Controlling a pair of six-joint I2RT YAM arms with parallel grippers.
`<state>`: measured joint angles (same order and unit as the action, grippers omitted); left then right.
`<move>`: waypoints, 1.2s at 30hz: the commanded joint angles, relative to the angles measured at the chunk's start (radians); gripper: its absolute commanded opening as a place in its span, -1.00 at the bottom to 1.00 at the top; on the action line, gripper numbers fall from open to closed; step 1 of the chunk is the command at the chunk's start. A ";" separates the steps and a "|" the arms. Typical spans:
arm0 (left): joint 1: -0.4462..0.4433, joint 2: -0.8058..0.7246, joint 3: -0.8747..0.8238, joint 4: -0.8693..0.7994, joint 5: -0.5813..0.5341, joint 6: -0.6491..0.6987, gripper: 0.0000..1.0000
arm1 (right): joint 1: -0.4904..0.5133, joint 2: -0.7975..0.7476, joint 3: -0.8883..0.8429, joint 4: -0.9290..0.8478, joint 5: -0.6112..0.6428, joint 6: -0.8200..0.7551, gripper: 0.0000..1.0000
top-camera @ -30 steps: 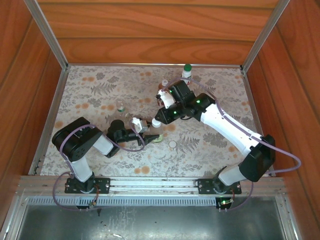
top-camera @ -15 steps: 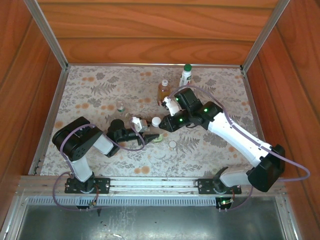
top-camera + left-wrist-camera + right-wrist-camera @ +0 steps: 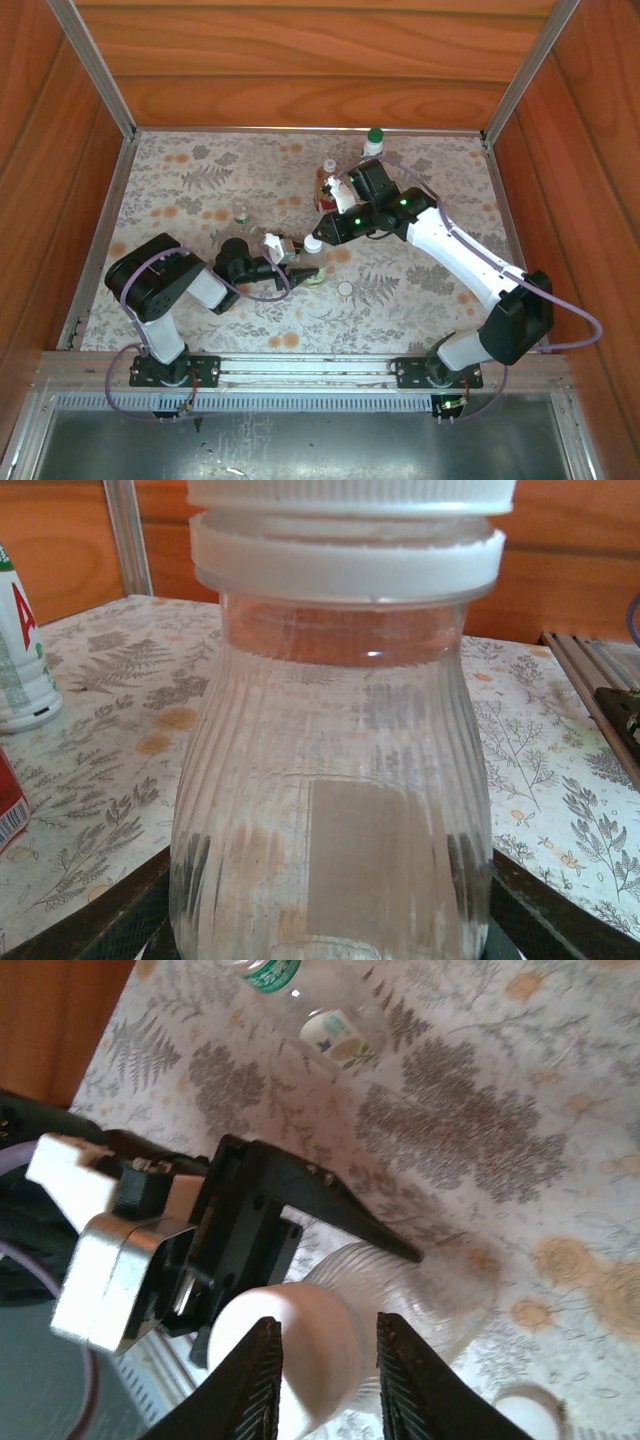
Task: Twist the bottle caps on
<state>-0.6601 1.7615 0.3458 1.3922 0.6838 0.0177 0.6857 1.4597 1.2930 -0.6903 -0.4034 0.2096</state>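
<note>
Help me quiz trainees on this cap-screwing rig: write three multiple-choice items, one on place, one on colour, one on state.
1. Where does the green-capped bottle stand? A near edge; B far edge; C left wall.
2. What colour is the cap on the ribbed bottle? A white; B green; C red.
3. The ribbed bottle is: A lying loose; B gripped by the left claw; C uncapped.
Key: B, the top view shows it at the back; A, the right wrist view shows it white; B, the claw clamps its body.
</note>
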 commanded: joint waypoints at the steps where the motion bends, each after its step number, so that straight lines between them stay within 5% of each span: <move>1: 0.007 0.015 0.006 -0.030 0.007 -0.018 0.27 | 0.000 -0.037 -0.032 -0.034 -0.127 -0.007 -0.47; 9: 0.008 0.004 0.010 -0.033 0.014 -0.032 0.27 | 0.017 -0.173 -0.155 0.008 -0.181 0.027 -0.56; 12: 0.008 -0.003 0.006 -0.033 0.014 -0.025 0.26 | 0.017 -0.199 -0.135 -0.016 -0.094 -0.040 -0.37; 19: -0.005 -0.130 -0.021 -0.147 0.006 0.111 0.23 | 0.021 -0.235 -0.066 -0.115 0.070 -0.443 0.33; 27: -0.032 -0.369 -0.029 -0.514 -0.069 0.318 0.23 | 0.132 -0.242 -0.060 -0.152 0.142 -1.056 0.41; 36: -0.032 -0.441 -0.042 -0.575 -0.070 0.347 0.23 | 0.201 -0.110 0.076 -0.199 0.162 -1.183 0.37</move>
<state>-0.6884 1.3373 0.3126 0.8635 0.6067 0.3325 0.8722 1.3193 1.3304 -0.8425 -0.2504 -0.8692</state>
